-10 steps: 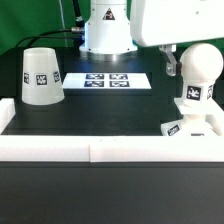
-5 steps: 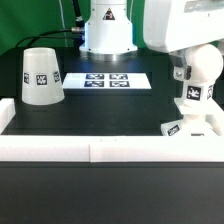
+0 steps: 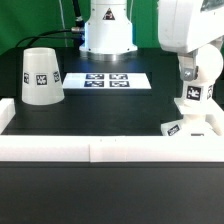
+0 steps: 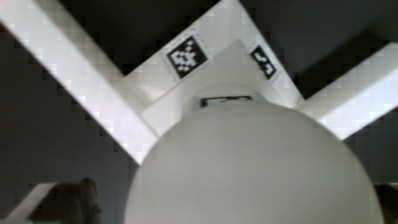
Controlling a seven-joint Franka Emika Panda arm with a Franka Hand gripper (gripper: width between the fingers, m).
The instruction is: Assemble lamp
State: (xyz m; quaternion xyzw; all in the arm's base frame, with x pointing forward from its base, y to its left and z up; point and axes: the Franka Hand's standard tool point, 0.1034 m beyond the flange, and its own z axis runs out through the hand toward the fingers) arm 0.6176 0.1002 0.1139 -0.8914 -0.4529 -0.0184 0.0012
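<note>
On my feed, the bulb (image 3: pixel 204 68) stands upright on the flat square base (image 3: pixel 192 126) at the exterior view's right, the base tucked into the corner where the white border rails (image 3: pixel 60 150) meet. The arm (image 3: pixel 185 25) hangs directly over it, its white housing hiding the bulb's crown. One dark finger shows against the side of the bulb that faces the exterior view's left, so the fingers (image 3: pixel 184 70) sit at the height of the bulb's rounded body. Through the wrist camera, the bulb (image 4: pixel 249 165) fills much of the frame as a pale dome, with dark finger shapes (image 4: pixel 63 200) at its flanks and the tagged corner of the base (image 4: pixel 214 70) beyond it. The fingers straddle the bulb. They are set wide open and are not clamped on it. A black-and-white tag shows on the bulb's neck just above the base. The cone shade (image 3: pixel 40 75) rests wide end down on the black tabletop (image 3: pixel 100 115) at the exterior view's left, well apart from the other parts. The marker board (image 3: pixel 108 80) lies flat between them, towards the back.
</note>
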